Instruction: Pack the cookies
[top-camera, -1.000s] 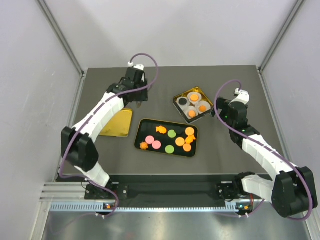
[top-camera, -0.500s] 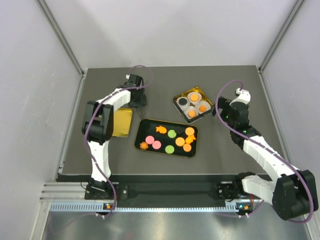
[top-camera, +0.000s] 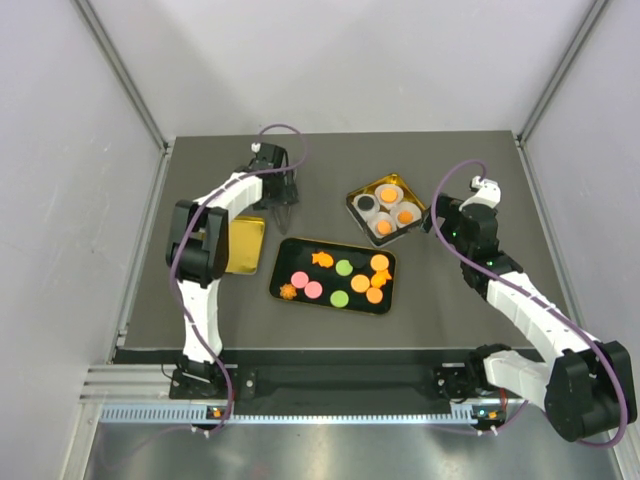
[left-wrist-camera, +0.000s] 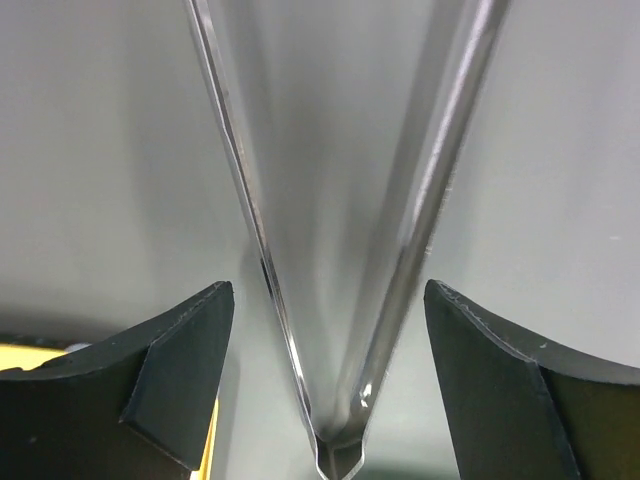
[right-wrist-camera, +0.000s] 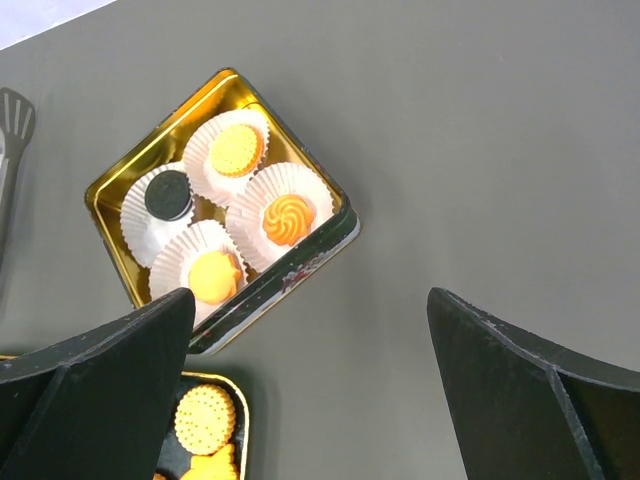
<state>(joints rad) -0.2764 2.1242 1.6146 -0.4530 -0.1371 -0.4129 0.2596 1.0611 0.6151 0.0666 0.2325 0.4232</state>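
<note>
Several cookies, orange (top-camera: 360, 283), pink (top-camera: 299, 279) and green (top-camera: 343, 267), lie in a black gold-rimmed tray (top-camera: 282, 262) at mid table. Some orange cookies show in the right wrist view. My left gripper (top-camera: 280, 197) is left of the middle of the table. Its jaws stand open on either side of metal tongs (left-wrist-camera: 400, 290), whose hinge end points toward the wrist; neither finger (left-wrist-camera: 190, 340) presses the tongs. My right gripper (right-wrist-camera: 310, 300) is open and empty over bare table, to the right of the tray.
A gold tin (top-camera: 354, 196) behind the tray holds paper cups, three with orange pieces and one with a dark piece; it also shows in the right wrist view (right-wrist-camera: 290, 275). A gold lid (top-camera: 235, 245) lies left of the tray. Grey walls close in the table.
The left arm has lowered its gripper to the tongs. The right arm has not moved.
</note>
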